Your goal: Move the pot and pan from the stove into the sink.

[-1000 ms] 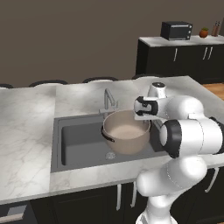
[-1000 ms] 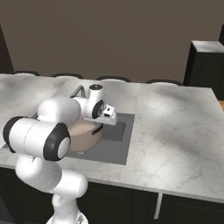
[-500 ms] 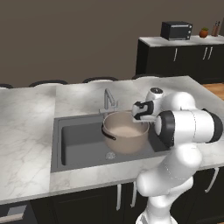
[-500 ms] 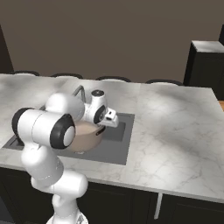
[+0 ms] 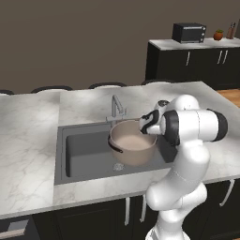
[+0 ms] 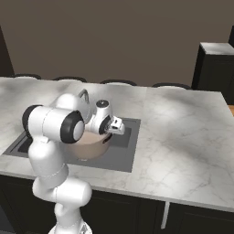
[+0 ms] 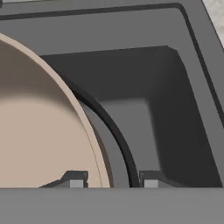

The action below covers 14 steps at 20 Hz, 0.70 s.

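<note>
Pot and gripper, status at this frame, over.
Gripper shut on pot, fingers astride its rim and dark handle. Pot above sink, near faucet. Nothing in the way.

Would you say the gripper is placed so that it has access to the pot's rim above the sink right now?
Probably yes. The gripper is already at the rim of the pot, one fingertip on either side of the wall and handle, above the sink. Nothing stands between them.
</note>
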Motion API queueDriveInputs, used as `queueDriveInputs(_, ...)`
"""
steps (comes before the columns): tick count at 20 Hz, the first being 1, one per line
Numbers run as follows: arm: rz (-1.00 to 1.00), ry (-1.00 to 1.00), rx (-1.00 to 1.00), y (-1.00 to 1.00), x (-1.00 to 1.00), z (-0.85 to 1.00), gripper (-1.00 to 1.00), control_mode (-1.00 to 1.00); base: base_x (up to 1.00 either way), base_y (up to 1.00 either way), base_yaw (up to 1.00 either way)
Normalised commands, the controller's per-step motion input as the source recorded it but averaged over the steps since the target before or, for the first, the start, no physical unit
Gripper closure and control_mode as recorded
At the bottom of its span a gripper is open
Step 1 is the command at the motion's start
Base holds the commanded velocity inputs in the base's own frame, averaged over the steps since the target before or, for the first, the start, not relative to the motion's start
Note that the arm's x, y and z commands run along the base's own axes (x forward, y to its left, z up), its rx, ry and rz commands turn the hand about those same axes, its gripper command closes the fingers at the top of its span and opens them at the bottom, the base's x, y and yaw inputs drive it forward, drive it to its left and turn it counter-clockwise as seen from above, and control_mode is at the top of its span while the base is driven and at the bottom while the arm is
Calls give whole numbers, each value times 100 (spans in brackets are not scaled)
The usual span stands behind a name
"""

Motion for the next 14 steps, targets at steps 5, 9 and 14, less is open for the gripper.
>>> queueDriveInputs(5, -3, -10, -1, 0, 33, -21, 100, -100, 0, 0, 0)
queueDriveInputs(9, 0, -7, -2, 0, 3, -51, 100, -100, 0, 0, 0)
queueDriveInputs(14, 0, -5, -1, 0, 0, -38, 100, -100, 0, 0, 0)
